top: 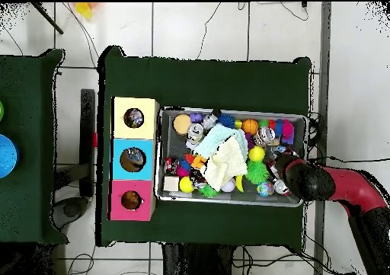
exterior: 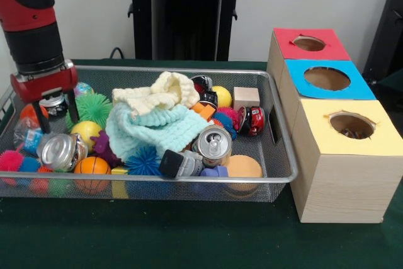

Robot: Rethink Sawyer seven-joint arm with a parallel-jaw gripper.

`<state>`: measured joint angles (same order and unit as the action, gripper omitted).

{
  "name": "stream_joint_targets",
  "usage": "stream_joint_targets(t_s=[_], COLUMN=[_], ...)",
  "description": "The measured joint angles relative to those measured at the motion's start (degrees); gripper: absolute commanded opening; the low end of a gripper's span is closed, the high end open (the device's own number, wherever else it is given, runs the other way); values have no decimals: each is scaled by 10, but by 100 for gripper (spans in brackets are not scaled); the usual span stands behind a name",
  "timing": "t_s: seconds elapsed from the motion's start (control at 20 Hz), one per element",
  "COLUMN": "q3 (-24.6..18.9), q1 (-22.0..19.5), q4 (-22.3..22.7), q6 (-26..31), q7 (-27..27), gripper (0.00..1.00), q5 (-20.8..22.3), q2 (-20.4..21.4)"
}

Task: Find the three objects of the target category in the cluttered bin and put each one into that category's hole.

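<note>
Surface (exterior: 189, 244): green cloth, bare at the near edge.

Bin (exterior: 189, 184): wire mesh, crowded. Nearest the front rim: orange ball (exterior: 92, 167), blue spiky ball (exterior: 142, 160), round orange sponge (exterior: 244, 166).

Cans: one on its side at the bin's left, silver end facing out (exterior: 58, 151); one mid-bin, top up and tilted (exterior: 214, 143); a red one on its side by the right wall (exterior: 254, 120). Likely the target three, though the category is not stated.

Cloths (exterior: 157, 118): mint under cream, heaped at centre.

Pincer (exterior: 56, 114): two black fingers parted, holding nothing, tips down among the left-end toys. The left can lies just in front of and below it, long axis running roughly front to back; a short drop forward should reach it.

Boxes: yellow hole (exterior: 351, 125) nearest, blue (exterior: 327, 78), red (exterior: 308, 43) farthest, all beyond the bin's right wall.
</note>
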<state>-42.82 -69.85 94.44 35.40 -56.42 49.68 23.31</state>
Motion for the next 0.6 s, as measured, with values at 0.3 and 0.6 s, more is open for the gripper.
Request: stream_joint_targets(t_s=[0.3, 0.6], q3=[-18, -33], q1=[-20, -33], q4=[-8, -14], q6=[0, 0], q7=[33, 81], gripper=[100, 100], q5=[-1, -1], q2=[-20, -33])
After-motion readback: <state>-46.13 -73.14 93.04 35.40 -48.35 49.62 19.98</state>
